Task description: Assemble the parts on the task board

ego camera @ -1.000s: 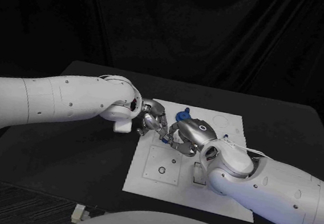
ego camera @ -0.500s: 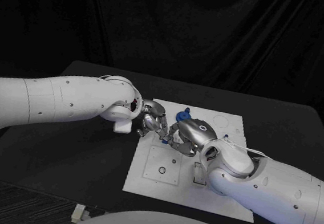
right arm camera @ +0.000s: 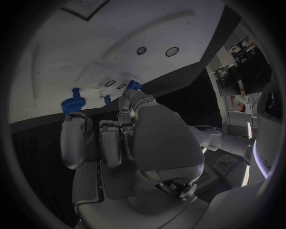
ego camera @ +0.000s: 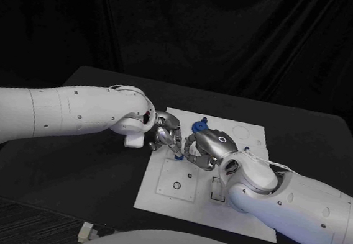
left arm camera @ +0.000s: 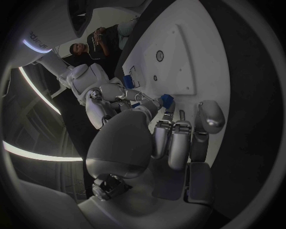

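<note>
A: Standing where, the small blue plastic gear (ego camera: 199, 126)?
B: On the flat white task board (ego camera: 235, 219), just beyond both hands.
A: Their fingers?
B: Left silver hand (ego camera: 168, 137) and right silver hand (ego camera: 208, 145) meet, curled together round a tiny blue part (left arm camera: 166, 100).

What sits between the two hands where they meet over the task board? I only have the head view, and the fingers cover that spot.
Observer: The left wrist view shows a small blue part right at the fingertips of the left hand, with the right hand's fingers reaching in beside it.
Operator: Which hand holds it?
Observer: I cannot tell. In the right wrist view, what seems to be the same part touches one fingertip of the right hand, but no clear pinch shows.
Operator: Is anything hidden under the right hand?
Observer: Yes. The right wrist view shows a short blue peg on the task board, between that part and a blue toothed wheel.
</note>
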Available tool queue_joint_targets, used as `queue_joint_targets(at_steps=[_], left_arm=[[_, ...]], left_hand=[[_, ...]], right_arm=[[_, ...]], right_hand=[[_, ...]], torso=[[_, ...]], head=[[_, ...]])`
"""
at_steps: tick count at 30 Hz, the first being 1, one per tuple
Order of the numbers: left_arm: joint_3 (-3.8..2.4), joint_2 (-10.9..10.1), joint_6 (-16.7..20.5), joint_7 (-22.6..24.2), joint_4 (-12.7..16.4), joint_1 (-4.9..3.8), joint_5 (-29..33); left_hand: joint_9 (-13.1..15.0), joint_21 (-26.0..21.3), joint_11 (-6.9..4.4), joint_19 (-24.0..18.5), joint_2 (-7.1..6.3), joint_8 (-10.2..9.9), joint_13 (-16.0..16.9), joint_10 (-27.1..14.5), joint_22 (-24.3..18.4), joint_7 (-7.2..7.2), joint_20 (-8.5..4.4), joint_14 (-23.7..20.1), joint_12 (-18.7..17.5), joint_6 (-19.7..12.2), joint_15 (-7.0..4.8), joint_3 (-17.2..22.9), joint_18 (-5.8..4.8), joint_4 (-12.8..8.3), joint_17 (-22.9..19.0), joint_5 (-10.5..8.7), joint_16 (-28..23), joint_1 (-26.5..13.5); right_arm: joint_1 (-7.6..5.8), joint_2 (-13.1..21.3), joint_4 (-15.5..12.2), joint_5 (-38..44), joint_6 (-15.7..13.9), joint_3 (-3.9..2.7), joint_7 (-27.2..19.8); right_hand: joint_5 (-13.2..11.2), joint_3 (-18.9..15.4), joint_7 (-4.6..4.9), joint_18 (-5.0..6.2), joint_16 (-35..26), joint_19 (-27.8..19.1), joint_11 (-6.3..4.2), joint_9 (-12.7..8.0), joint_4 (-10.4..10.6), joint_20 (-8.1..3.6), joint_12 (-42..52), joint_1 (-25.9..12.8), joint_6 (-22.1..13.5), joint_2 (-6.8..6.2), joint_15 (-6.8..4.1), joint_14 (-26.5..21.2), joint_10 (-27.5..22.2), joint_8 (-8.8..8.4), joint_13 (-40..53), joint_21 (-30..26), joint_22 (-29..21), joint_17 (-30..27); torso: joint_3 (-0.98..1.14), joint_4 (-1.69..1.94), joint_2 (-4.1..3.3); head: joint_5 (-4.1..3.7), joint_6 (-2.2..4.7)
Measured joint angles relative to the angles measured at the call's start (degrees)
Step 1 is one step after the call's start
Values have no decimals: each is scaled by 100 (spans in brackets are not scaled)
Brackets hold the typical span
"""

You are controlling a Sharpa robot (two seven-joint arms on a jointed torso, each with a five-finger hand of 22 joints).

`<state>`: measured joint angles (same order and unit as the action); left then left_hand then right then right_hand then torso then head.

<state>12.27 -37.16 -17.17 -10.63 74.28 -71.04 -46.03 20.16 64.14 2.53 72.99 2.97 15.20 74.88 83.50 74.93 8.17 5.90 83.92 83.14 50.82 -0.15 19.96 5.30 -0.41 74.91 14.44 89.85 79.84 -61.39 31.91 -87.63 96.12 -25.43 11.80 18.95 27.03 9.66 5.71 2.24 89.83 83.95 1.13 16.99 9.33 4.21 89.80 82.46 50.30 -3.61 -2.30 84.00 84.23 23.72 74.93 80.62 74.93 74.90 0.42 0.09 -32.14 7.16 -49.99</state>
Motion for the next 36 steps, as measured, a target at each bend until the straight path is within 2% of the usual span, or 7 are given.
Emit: queue_joint_targets(at_steps=[13,16,20,23,27,31,36], left_arm=[[0,-51,248,-43,25,43,1],[-3,-103,327,-94,109,44,2],[0,-173,376,-234,247,16,2],[8,-200,359,-449,349,-127,2],[-5,-161,194,-905,429,-477,3],[-11,-3,-126,-1327,375,-782,3],[-9,334,-521,-1674,72,-955,4]], left_hand=[[2,279,-36,240,-37,110,6,36,0,0,-57,2,65,0,-48,71,0,-6,0,147,0,-193],[2,377,-70,333,-71,113,2,61,0,1,-88,13,66,1,-100,160,-1,-94,0,149,0,-309],[2,440,-118,407,-84,340,6,56,0,0,-121,5,92,0,-131,161,-1,-94,0,150,0,-402],[2,496,-182,458,-126,380,6,53,-1,-44,-173,-7,94,-44,-179,190,0,-128,-1,150,0,-463],[2,497,-183,518,-104,616,6,53,-1,-105,-191,13,94,-105,-201,129,0,-100,-1,117,0,-562],[2,497,-201,518,-105,621,7,35,-1,-115,-191,13,94,-114,-201,114,0,-85,-1,103,0,-562],[2,497,-221,518,-108,666,7,54,-1,-125,-191,11,94,-125,-203,114,-1,-85,-1,102,0,-575]], right_arm=[[-55,392,-257,0,-28,5,-8],[-197,634,-445,0,-35,9,-6],[-469,983,-733,-1,-44,5,2],[-692,1272,-991,-21,-49,1,9],[-963,1668,-1293,-140,-55,-3,26],[-1076,1919,-1424,-299,-54,-3,42],[-1097,2025,-1440,-485,-35,1,51]], right_hand=[[-90,103,35,0,0,0,21,-34,7,0,0,-76,-109,-76,0,0,-21,-76,-1,-101,-1,0],[-119,114,56,-1,0,0,21,-34,19,0,0,-76,-129,-76,0,0,-21,-87,-1,-149,-1,0],[-185,142,56,0,0,0,21,-33,47,0,0,-120,-129,-120,0,0,-21,-99,-1,-179,-1,0],[-201,158,56,0,0,0,21,-33,62,0,0,-121,-129,-120,0,0,-21,-100,-1,-224,-1,0],[-235,162,56,0,0,0,21,-33,59,0,0,-122,-129,-122,0,0,-21,-100,-1,-279,-2,0],[-268,202,56,0,0,-31,21,-33,66,31,0,-151,-129,-151,0,0,-21,-99,-1,-319,-2,0],[-291,213,56,0,0,-31,21,-33,55,31,0,-151,-129,-151,0,0,-21,-100,-1,-361,-2,0]], torso=[[-1,-2,-1],[-1,-3,0],[-1,-3,1],[-1,-1,2],[-1,1,7],[0,1,11],[-1,-2,12]], head=[[58,0],[62,0],[37,0],[16,0],[-2,0],[-37,0],[-101,0]])
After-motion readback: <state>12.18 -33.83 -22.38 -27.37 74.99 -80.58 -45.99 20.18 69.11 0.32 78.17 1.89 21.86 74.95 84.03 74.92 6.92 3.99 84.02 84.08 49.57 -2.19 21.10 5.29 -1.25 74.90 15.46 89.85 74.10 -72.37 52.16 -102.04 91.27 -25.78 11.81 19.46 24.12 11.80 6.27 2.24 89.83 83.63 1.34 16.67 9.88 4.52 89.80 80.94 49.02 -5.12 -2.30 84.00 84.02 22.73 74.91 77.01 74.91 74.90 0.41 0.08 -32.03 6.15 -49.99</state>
